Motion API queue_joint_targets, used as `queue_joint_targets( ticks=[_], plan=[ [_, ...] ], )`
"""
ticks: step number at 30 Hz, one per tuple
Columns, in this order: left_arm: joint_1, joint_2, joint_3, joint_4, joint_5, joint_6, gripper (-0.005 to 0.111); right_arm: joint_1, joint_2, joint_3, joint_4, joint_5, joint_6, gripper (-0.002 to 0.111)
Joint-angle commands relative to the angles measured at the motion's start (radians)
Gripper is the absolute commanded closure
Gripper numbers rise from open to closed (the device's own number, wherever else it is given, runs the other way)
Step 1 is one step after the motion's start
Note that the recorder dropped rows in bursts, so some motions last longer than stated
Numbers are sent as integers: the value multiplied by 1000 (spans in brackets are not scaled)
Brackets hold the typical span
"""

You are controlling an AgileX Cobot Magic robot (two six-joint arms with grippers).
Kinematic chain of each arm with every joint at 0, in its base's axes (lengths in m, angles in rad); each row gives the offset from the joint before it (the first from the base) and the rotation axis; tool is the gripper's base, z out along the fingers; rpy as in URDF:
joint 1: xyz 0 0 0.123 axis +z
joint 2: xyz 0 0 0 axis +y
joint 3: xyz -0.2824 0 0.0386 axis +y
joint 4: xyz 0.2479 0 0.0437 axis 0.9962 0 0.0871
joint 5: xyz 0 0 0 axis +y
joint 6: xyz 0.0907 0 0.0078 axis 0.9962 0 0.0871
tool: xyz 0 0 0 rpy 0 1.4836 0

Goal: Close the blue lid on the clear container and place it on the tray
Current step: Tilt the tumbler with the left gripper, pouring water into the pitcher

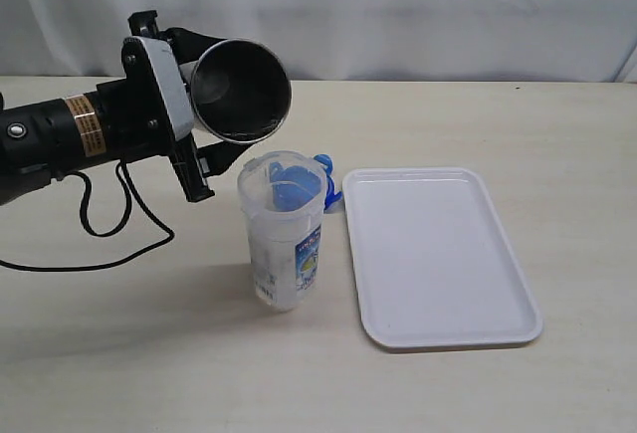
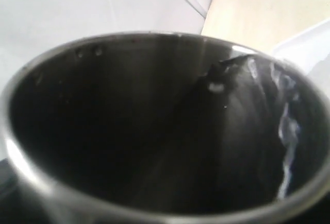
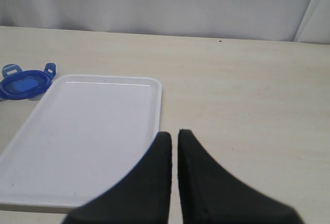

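1. Steel cup [image 1: 240,91]: held off the table [image 1: 498,124] by the left gripper [image 1: 207,97], whose jaws are clamped on the cup's sides. The cup is tipped on its side, with its open mouth facing the exterior camera.
2. Left wrist view: the cup's dark interior and bright rim fill nearly the whole frame. The fingers themselves cannot be made out there.
3. Clear container [image 1: 284,239]: stands upright on the table, open at the top, with its blue-white label facing front-right. It sits just below and in front of the tilted cup, apart from it, and just left of the tray [image 1: 438,254]. No gripper touches it.
4. Blue lid [image 1: 328,192]: lies flat on the table behind the container, beside the tray's far left corner. From the exterior view it shows partly through the container's clear wall, with one flap showing at its right. In the right wrist view it lies clear of the tray's rim, flaps splayed outward.
5. Tray: white, flat on the table, on the right-hand side of the exterior view, long side running away from the camera.
6. Right gripper [image 3: 174,134]: seen only in its own wrist view. The two black fingers are pressed together with only a thin slit between them, nothing grasped. It hovers, in that view just beside the tray's right long edge, with the table beyond.
7. Other: a black cable [image 1: 100,224] hangs in loops from the left arm. A white curtain [image 1: 398,5] hangs behind the table.
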Motion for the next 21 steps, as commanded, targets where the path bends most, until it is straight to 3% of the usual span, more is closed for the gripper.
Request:
queue_joint_targets(
  ticks=[1,21],
  plan=[
    [-3,-17,-17,-46,-61,26,107,2,-4,2,4,-13,-3,104],
    [-3,-17,-17,-45,-61,84,107,2,-4,2,4,-13,-3,104]
  ],
)
